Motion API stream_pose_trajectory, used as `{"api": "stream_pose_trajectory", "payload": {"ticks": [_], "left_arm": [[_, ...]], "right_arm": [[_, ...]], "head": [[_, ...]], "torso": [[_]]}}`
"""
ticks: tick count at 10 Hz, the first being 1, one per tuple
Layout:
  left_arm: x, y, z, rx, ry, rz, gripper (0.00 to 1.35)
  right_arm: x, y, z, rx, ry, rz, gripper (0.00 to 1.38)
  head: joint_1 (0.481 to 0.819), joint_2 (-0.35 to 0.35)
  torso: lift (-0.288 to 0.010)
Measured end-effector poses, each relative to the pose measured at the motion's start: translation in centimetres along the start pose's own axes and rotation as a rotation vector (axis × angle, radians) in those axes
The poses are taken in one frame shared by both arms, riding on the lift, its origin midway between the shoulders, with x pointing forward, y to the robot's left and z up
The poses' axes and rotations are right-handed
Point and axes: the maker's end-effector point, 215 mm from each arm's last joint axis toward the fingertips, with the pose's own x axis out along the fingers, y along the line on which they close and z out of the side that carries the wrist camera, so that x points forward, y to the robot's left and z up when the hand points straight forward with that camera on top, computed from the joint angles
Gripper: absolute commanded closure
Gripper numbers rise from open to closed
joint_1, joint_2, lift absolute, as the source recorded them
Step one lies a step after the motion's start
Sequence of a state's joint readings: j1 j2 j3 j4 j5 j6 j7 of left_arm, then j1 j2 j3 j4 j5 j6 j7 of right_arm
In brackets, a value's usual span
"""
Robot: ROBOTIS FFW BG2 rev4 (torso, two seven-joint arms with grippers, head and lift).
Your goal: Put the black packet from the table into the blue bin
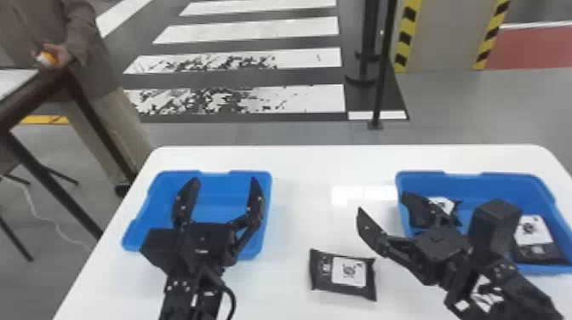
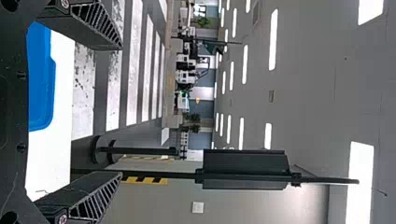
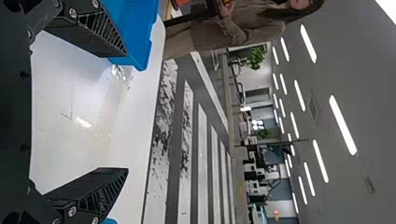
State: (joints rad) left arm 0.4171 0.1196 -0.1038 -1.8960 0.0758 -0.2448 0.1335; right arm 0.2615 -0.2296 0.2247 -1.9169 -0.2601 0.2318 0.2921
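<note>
The flat black packet with a white label [image 1: 343, 275] lies on the smooth white table [image 1: 298, 170], well in from its far edge. The left gripper [image 1: 224, 179], over the blue plastic bin [image 1: 217, 205] near the far left corner, and the right gripper [image 1: 382, 202] both gape wide, empty.

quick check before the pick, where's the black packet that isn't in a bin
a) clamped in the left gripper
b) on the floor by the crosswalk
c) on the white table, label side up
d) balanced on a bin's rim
c, the black packet lies on the white table with its white label facing up, clear of both blue bins
</note>
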Motion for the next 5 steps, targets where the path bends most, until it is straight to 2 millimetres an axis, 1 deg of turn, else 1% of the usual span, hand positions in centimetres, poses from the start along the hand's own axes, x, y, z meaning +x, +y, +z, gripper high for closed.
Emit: {"api": "stream_pose_trajectory", "payload": {"ticks": [1,3,5], "left_arm": [[0.0,0.0,-0.1,-0.002,0.004,-0.001,0.06],[0.1,-0.1,-0.1,-0.005,0.003,0.0,0.06],[0.1,-0.1,-0.1,-0.005,0.005,0.0,0.06]], "right_arm": [[1.0,0.2,-1.6,-0.009,0.055,0.034,0.15],[2.1,0.8,-4.2,-0.022,0.151,0.078,0.14],[2.9,2.5,-6.2,-0.038,0.235,0.133,0.14]], "head": [[0.695,0.176],[0.695,0.19],[0.695,0.209]], "torso": [[-0.11],[-0.11],[-0.11]]}}
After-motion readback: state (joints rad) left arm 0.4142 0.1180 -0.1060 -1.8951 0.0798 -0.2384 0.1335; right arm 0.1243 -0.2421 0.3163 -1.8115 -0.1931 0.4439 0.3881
